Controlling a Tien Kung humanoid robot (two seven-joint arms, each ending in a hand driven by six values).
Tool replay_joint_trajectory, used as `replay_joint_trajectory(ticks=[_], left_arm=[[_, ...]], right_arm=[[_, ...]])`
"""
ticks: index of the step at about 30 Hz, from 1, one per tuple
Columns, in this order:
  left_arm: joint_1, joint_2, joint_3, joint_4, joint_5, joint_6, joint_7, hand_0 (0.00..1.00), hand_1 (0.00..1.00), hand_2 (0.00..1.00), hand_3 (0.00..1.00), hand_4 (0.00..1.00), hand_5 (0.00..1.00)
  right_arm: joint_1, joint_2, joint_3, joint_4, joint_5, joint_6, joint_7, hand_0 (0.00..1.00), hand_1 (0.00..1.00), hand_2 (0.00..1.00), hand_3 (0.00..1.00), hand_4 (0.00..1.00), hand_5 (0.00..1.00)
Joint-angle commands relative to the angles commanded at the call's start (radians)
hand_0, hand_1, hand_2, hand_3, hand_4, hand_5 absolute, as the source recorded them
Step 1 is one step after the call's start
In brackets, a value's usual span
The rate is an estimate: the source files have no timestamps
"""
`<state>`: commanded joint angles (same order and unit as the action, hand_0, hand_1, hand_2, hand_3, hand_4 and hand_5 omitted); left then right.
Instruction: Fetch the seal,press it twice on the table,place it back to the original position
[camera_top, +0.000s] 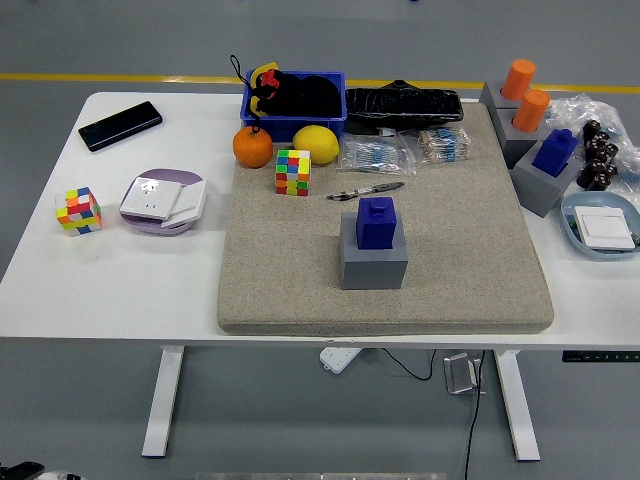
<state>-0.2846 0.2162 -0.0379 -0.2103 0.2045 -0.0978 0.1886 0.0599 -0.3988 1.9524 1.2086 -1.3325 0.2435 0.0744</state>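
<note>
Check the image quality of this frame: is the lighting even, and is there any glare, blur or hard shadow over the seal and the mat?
Head view: lighting is even and diffuse; the blue seal on its grey block is sharp, with only a soft shadow on the beige mat. Head view: mild glare on the clear bags and the black tray; no motion blur. Only a small part of the left hand is in view, at the bottom left corner.

White table (120, 290): rectangular top with rounded corners, carried on two white legs (163, 400) with flat feet. Grey floor (80, 40): smooth, evenly lit, crossed by a yellow line (120, 77) beyond the table's far edge. White power strip (341, 357): seen under the tabletop, with a black cable (472, 420) hung beside it. No walls or windows are shown.
</note>
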Motion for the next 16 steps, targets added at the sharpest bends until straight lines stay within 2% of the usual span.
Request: replay_joint_trajectory(ticks=[16], left_arm=[[0.001, -0.004, -0.004, 0.001, -0.001, -0.001, 0.000, 0.723, 0.693, 0.682, 0.751, 0.685, 0.259]], right_arm=[[0.002, 0.005, -0.018, -0.003, -0.001, 0.001, -0.003, 0.875, 0.795, 0.800, 0.791, 0.998, 0.636]])
